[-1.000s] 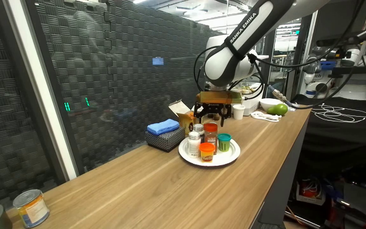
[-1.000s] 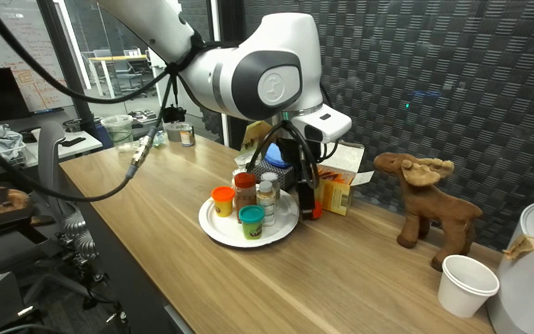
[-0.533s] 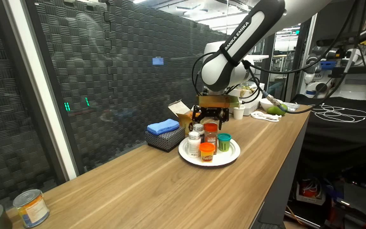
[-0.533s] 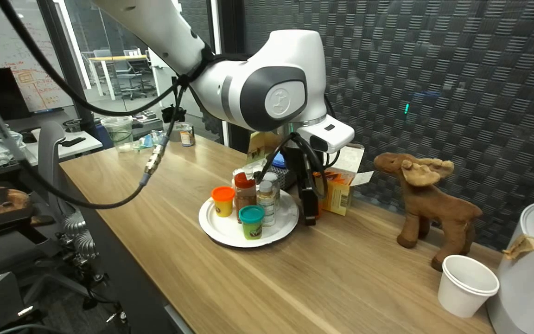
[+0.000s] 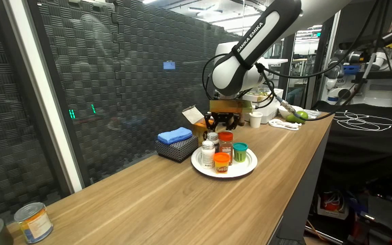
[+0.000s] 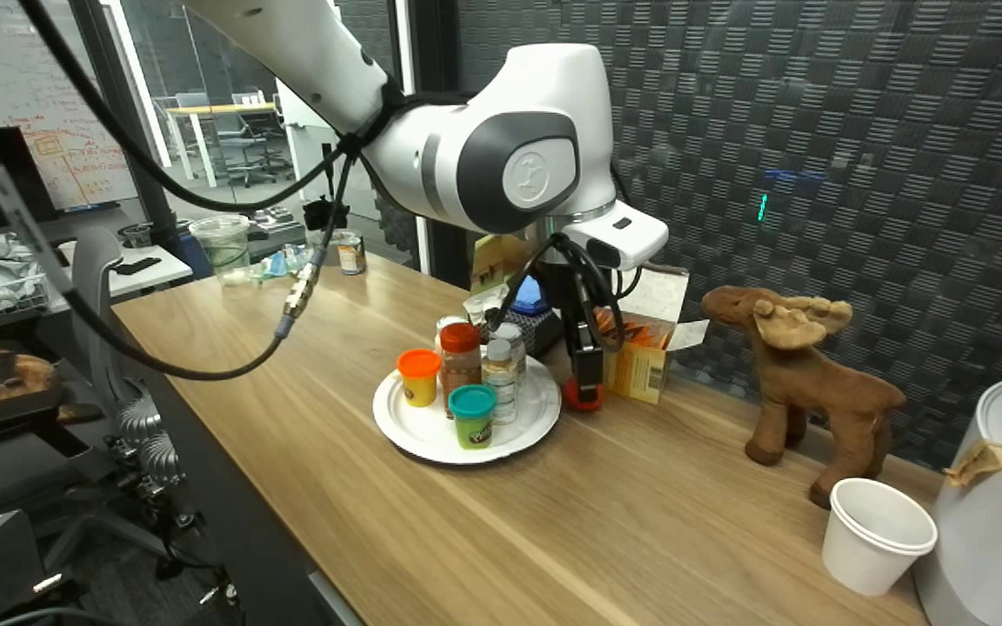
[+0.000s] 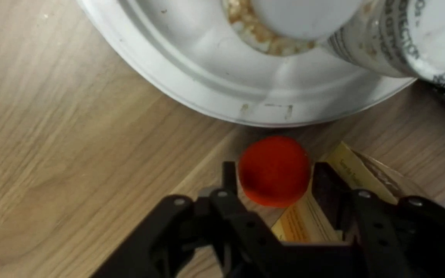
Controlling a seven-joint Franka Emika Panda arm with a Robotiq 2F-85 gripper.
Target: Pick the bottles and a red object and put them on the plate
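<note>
I see the robot arm (image 6: 501,165) bent low over the wooden worktop (image 5: 168,207), its end effector (image 7: 274,170) pointing down just off the edge of the round white plate (image 6: 534,421). In the wrist view its two fingers (image 7: 323,181) stand on either side of the small round red object (image 7: 275,173), so near to it that I cannot tell whether they pinch it. That red object sits outside the plate, just beside the rim; in an exterior view it shows at the plate's right, with an open yellow carton (image 6: 636,374) right of it. On the plate, seen from there, a tight group stands upright: an orange-lidded yellow Play-Doh tub (image 6: 419,389) on the left, a red-lidded red-brown jar (image 6: 460,369) beside it, a teal-lidded green tub (image 6: 472,426) nearest, a pale-capped clear bottle (image 6: 501,391) to the right, and on the far side of that a second pale-capped bottle (image 6: 516,348), partly hidden. A white bottle (image 5: 207,158) stands on the plate too, in an exterior view left of the Play-Doh tub and a little farther off. There, a folded blue cloth (image 5: 175,135) lies on a black patterned box (image 5: 179,149) left of the plate. Well to the right in an exterior view stands a brown plush moose (image 6: 823,382), with a white paper cup (image 6: 871,543) nearer.
</note>
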